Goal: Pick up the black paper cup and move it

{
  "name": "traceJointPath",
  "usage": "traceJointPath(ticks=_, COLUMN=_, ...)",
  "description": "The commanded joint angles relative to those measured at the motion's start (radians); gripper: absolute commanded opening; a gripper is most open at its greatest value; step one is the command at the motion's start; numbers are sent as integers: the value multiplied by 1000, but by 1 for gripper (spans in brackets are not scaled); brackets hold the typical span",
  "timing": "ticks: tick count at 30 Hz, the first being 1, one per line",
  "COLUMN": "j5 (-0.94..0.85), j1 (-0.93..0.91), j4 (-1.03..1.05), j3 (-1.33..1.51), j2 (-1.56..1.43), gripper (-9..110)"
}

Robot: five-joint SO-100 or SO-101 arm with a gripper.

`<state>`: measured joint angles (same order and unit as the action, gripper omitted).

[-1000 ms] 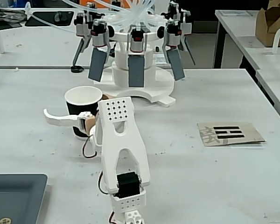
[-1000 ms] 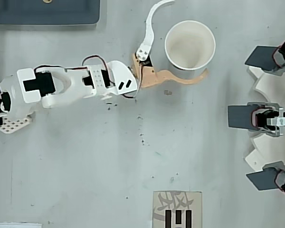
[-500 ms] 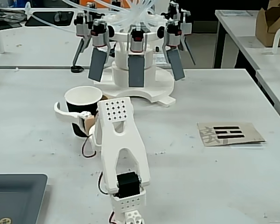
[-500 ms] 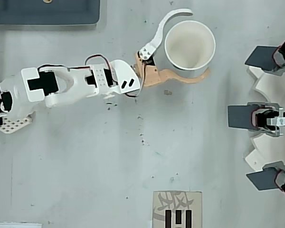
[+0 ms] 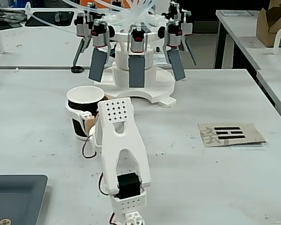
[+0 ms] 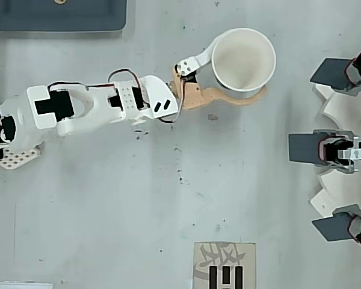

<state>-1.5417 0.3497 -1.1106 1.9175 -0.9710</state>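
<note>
Grey speckled table (image 5: 201, 178), with more pale tables (image 5: 37, 47) behind.

From above, the arm (image 6: 96, 108) reaches across the grey table (image 6: 108, 217) from the left. Its gripper (image 6: 236, 72) is closed around the cup (image 6: 243, 59), white finger (image 6: 195, 61) on one side, tan finger (image 6: 228, 98) on the other. A printed card (image 6: 224, 266) lies at the bottom edge.

- We see a grey, speckled surface (image 6: 108, 205)
- On it we find the black paper cup (image 6: 243, 59), a printed card (image 6: 224, 265), a dark tray (image 6: 60, 15) and a white fixture (image 6: 343, 147)
</note>
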Motion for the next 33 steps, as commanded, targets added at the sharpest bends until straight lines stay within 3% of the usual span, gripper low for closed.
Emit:
traceJointPath(ticks=1, j5=6, j1=12, j4=-8, j3=-43, j2=-15, gripper=16)
traceJointPath(ticks=10, j5=-8, j1=12, j4=-11, j3=-35, j2=-46, gripper=5)
traceJointPath(ticks=33, j5=-160, j1=-64, j4=0, j3=353, j2=-433, gripper=2)
